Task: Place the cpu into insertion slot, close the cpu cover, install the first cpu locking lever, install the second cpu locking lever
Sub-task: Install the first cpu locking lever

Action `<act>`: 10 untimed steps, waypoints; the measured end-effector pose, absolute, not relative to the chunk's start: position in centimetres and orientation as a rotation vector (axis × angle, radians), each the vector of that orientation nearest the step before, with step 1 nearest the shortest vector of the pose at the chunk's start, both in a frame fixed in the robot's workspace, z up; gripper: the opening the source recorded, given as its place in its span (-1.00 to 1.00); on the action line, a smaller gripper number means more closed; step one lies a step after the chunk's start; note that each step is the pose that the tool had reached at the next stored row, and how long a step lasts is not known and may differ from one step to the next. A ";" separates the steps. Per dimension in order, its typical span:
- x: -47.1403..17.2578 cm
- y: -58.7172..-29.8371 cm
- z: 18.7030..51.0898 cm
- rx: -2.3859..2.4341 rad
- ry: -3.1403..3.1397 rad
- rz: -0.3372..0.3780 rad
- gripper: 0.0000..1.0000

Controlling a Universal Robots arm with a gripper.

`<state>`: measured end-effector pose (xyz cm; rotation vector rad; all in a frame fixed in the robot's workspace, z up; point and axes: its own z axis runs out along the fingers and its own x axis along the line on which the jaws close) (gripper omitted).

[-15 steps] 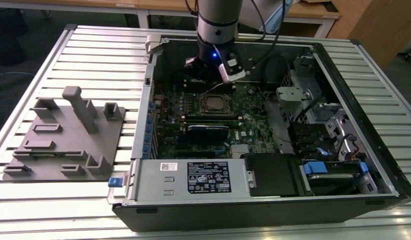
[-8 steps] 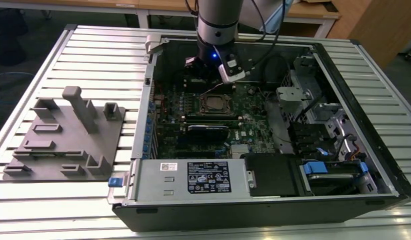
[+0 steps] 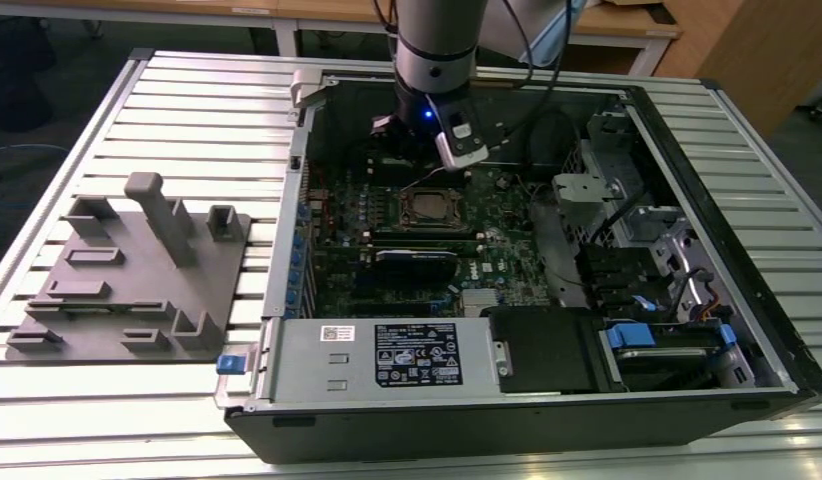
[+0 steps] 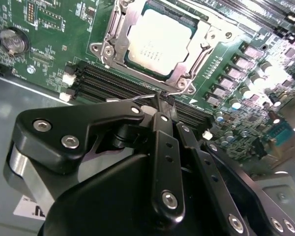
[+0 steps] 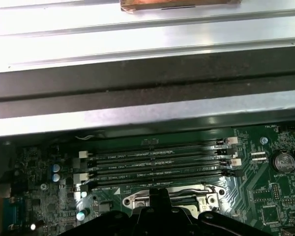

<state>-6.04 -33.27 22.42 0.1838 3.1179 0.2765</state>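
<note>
The cpu (image 4: 160, 42), a dull silver square, lies in the insertion slot (image 3: 431, 208) on the green board. The cpu cover (image 4: 119, 37), a silvery frame, is folded flat around it. A thin wire locking lever (image 4: 141, 98) sticks out along the socket's edge that faces the memory slots. My gripper (image 4: 162, 100) has its black fingers shut together, and the tip touches that wire. In the exterior view the gripper (image 3: 427, 172) hangs over the far side of the socket. In the first wrist view the gripper (image 5: 160, 193) points at the socket's metal edge (image 5: 206, 190).
Black memory slots (image 4: 113, 81) run between the gripper and the socket. A coin battery (image 4: 12, 42) sits on the board. The open case has a power supply (image 3: 384, 355) and drive bays (image 3: 658, 340) in front. A grey fixture plate (image 3: 131, 270) lies at the exterior view's left.
</note>
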 end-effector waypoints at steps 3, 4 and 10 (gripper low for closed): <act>-6.0 -33.2 22.4 0.210 3.115 0.276 -0.78; -6.0 -33.2 22.3 0.219 3.114 0.276 -0.78; -5.9 -33.1 22.2 0.316 3.100 0.275 -0.78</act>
